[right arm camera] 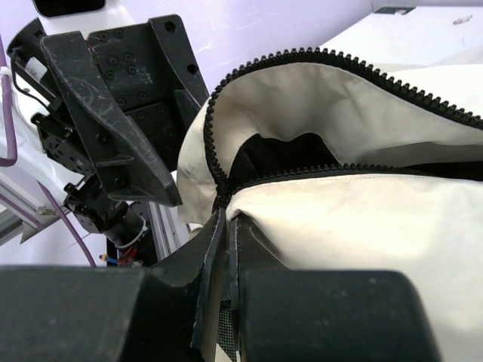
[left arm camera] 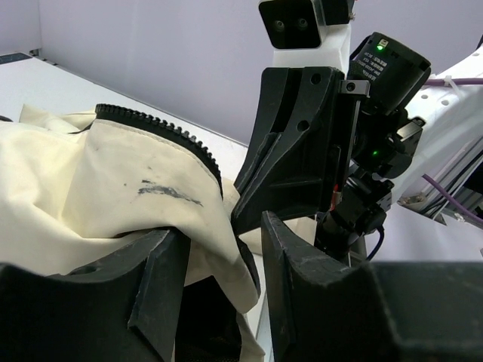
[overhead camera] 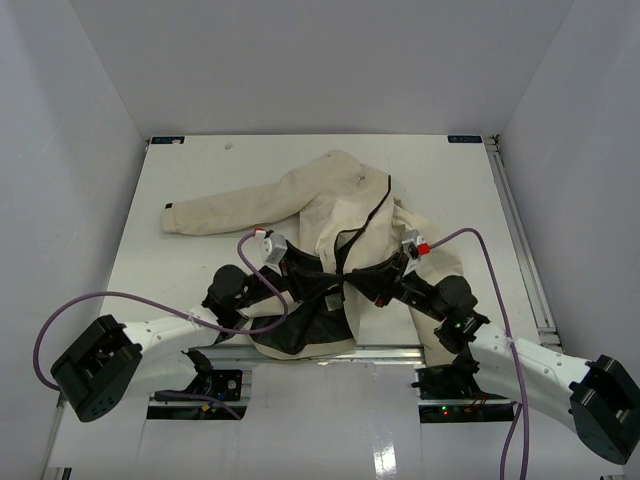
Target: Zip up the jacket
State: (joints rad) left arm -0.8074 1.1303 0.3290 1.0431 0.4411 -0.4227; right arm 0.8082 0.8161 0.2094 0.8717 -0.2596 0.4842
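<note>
- Right claw (right arm camera: 228, 226) fills the bottom of its own wrist view. Its two fingers are pressed together, with a thin edge of the jacket (right arm camera: 362, 226) pinched between them. The pinch is just below the spot where the two rows of zipper (right arm camera: 317, 56) teeth meet.
- Above that spot the two rows of teeth curve apart in a loop. Black lining (right arm camera: 279, 154) shows inside the loop.
- Left claw (left arm camera: 225, 234) has its fingers apart. A fold of cream cloth hangs in the gap and leans on the finger at 9 o'clock. There is space next to the other finger, so it is not squeezing the cloth.
- In that same view a gray smudge (left arm camera: 170, 191) marks the cloth, and black teeth run along the top of the fold.
- From above, the jacket lies in the middle of the white worktop (overhead camera: 200, 170). Its collar points to 12 o'clock and its bottom edge sits at 6 o'clock, close to the arm bases.
- One sleeve (overhead camera: 220, 212) lies flat and reaches out to 9 o'clock.
- Both claws are at the low front of the jacket, very near each other. The fingertips of both are just below the jacket's middle.
</note>
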